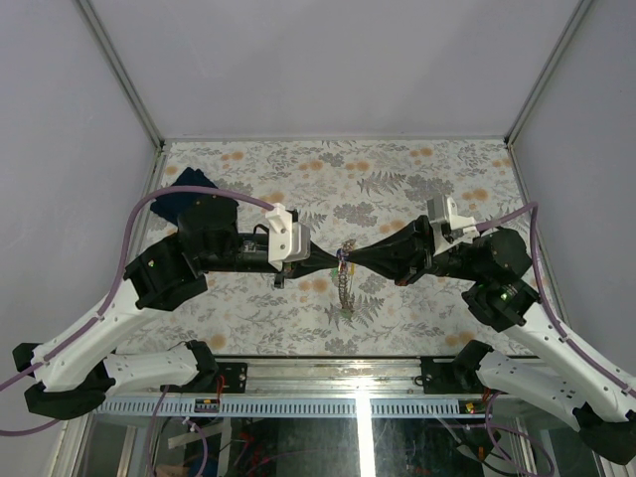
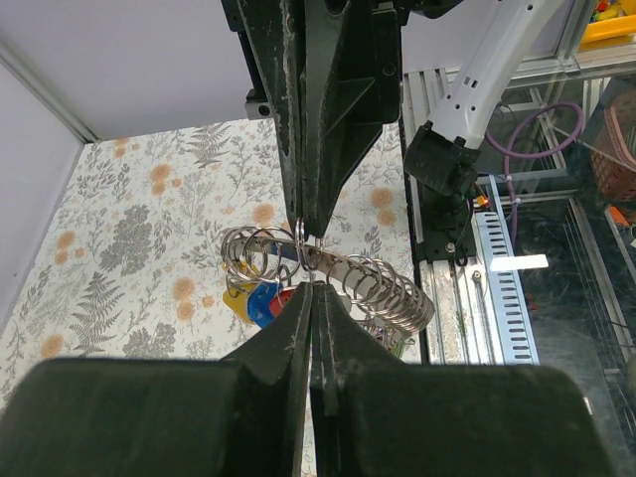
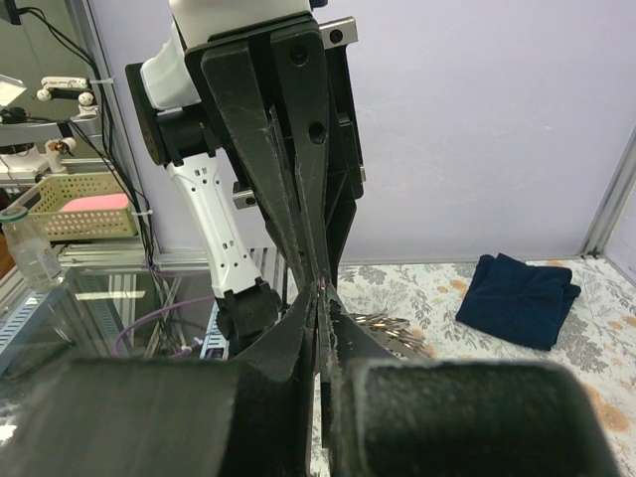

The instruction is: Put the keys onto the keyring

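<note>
My two grippers meet tip to tip above the middle of the table, the left gripper [image 1: 336, 258] coming from the left and the right gripper [image 1: 354, 258] from the right. Both are shut. Between the tips hangs the keyring [image 2: 378, 288], a silvery ring with a curved chain of rings; in the top view it dangles toward the near edge [image 1: 346, 283]. In the left wrist view my left gripper [image 2: 311, 286] pinches the ring wire from below and the right gripper [image 2: 304, 227] pinches it from above. The keys [image 2: 253, 301], with yellow, blue and red tags, hang just left of my left tips.
A dark blue folded cloth [image 1: 189, 194] lies at the table's far left, behind the left arm, and shows in the right wrist view [image 3: 517, 298]. The metal frame rail [image 1: 328, 370] runs along the near edge. Grey walls close in the other sides.
</note>
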Motion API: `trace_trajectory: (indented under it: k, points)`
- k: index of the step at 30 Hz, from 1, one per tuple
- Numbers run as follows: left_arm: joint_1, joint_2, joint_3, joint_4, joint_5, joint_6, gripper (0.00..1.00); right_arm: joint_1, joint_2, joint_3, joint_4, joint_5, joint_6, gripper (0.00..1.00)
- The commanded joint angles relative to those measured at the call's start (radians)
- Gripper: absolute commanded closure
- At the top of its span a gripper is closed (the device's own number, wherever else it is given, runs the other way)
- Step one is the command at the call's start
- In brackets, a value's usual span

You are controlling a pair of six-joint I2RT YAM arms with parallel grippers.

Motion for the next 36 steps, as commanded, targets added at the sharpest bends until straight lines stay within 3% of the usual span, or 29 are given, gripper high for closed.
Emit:
trace_trajectory:
  k: [1, 3, 5, 9, 19, 30, 36]
  points:
    - [-0.004, -0.013, -0.015, 0.003, -0.002, 0.009, 1.00, -0.002, -0.039, 0.026, 0.191, 0.052, 0.023, 1.00]
    - [-0.003, -0.022, -0.018, 0.017, -0.008, 0.003, 0.98, -0.001, -0.041, 0.025, 0.187, 0.048, 0.021, 1.00]
    - [-0.004, -0.036, -0.027, 0.047, -0.012, -0.009, 0.85, -0.001, -0.041, 0.026, 0.184, 0.045, 0.019, 1.00]
    - [-0.004, -0.084, -0.063, 0.139, -0.019, -0.048, 0.72, -0.002, -0.043, 0.037, 0.159, 0.033, 0.002, 1.00]
    - [-0.004, -0.181, -0.326, 0.698, -0.022, -0.347, 0.70, -0.002, -0.037, 0.052, 0.136, 0.006, -0.013, 1.00]
    - [-0.003, -0.152, -0.366, 0.810, -0.012, -0.412, 0.69, -0.001, -0.025, 0.058, 0.148, -0.029, 0.002, 1.00]
    - [-0.003, -0.133, -0.363, 0.814, 0.016, -0.416, 0.74, -0.001, -0.026, 0.058, 0.151, -0.029, 0.002, 1.00]
